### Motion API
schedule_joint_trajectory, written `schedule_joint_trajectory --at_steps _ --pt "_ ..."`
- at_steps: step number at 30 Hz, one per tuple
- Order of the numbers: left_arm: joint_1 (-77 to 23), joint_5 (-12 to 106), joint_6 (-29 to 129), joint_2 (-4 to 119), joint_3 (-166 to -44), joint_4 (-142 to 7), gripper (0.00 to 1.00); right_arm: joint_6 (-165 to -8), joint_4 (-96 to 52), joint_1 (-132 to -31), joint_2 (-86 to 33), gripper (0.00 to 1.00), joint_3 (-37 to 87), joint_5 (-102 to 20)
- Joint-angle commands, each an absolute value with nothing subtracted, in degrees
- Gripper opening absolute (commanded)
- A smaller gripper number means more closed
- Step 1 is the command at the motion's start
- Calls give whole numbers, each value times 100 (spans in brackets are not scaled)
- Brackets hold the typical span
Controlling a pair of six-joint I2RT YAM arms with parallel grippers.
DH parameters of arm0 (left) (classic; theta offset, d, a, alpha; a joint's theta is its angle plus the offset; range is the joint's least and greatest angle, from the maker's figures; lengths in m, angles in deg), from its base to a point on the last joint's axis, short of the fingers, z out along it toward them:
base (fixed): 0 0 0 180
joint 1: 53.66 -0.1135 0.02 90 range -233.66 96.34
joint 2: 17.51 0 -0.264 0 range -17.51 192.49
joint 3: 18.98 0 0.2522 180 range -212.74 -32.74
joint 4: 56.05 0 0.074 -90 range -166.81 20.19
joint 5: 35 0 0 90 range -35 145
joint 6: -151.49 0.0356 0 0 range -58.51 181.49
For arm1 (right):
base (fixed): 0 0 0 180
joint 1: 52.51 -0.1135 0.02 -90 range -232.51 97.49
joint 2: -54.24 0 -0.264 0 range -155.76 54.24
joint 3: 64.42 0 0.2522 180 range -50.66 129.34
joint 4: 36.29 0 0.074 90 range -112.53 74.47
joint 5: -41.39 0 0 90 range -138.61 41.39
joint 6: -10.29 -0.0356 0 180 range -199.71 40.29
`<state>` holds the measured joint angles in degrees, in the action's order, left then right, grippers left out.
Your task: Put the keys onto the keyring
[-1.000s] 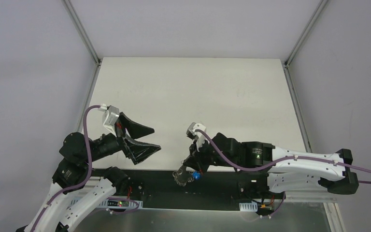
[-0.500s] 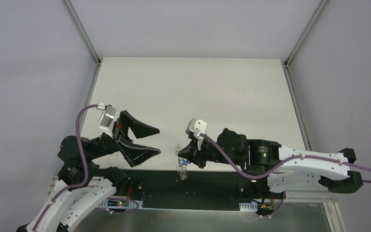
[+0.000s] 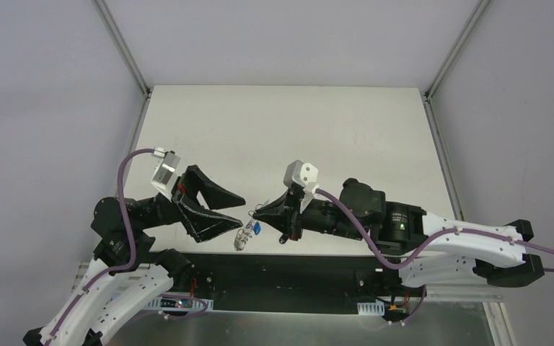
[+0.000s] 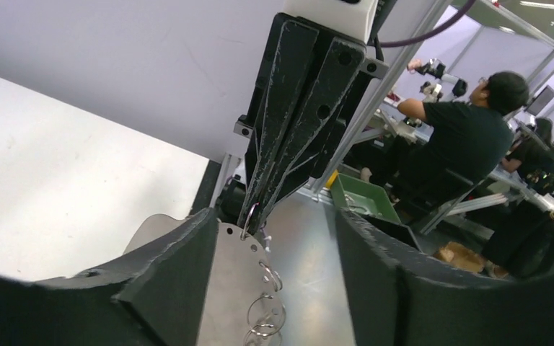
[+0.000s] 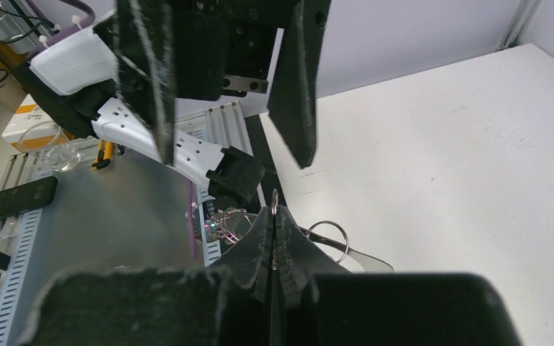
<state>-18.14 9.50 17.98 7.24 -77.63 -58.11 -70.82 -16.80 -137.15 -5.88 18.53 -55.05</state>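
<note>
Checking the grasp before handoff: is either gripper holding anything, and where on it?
Right gripper is shut on the keyring, pinching its thin wire at the very tip; the keys hang below. Left gripper is open, holding nothing.

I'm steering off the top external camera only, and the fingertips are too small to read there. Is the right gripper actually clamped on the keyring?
Observer: Yes. In the right wrist view the right gripper is shut, and a thin wire loop of the keyring pokes up between its tips.
Operator: Is the left one lined up on it?
Observer: In the left wrist view the left gripper is open. The pinched loop shows in the gap between its two fingers, off centre toward the finger on the left of the picture.
Operator: Anything hanging under the pinch?
Observer: Yes. The left wrist view shows a chain of small rings dangling below it.
</note>
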Motion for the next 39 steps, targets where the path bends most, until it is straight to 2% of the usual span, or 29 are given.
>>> schedule_joint_trajectory --at_steps 1,3,5,9,12,17,25,32,39 --pt "-1858 597 1545 757 -7718 -5117 51 -7043 -2227 -13734 -620 0 2277 -5224" --pt "-1859 543 1466 767 -7720 -5018 41 -7032 -2227 -13736 -637 0 2321 -5162" --pt "-1859 472 1420 796 -7728 -4972 38 -7028 -2223 -13735 -617 0 2313 -5108" --pt "-1859 415 1385 813 -7731 -4938 38 -7037 -2438 -13739 -592 0 2317 -4935" --pt "-1859 402 1377 846 -7715 -4937 45 -7068 -2440 -13740 -628 0 2380 -4691" --pt "-1860 391 1376 837 -7717 -4929 48 -7086 -2420 -13741 -659 0 2501 -4620" --pt "-1855 217 1363 813 -7735 -4885 41 -6980 -2300 -13741 -857 0 2701 -5011" --pt "-1856 121 1365 770 -7774 -4871 39 -7007 -2289 -13740 -906 0 2723 -5094" --pt "-1853 60 1359 728 -7737 -4870 31 -7081 -2314 -13740 -805 0 2603 -5137"
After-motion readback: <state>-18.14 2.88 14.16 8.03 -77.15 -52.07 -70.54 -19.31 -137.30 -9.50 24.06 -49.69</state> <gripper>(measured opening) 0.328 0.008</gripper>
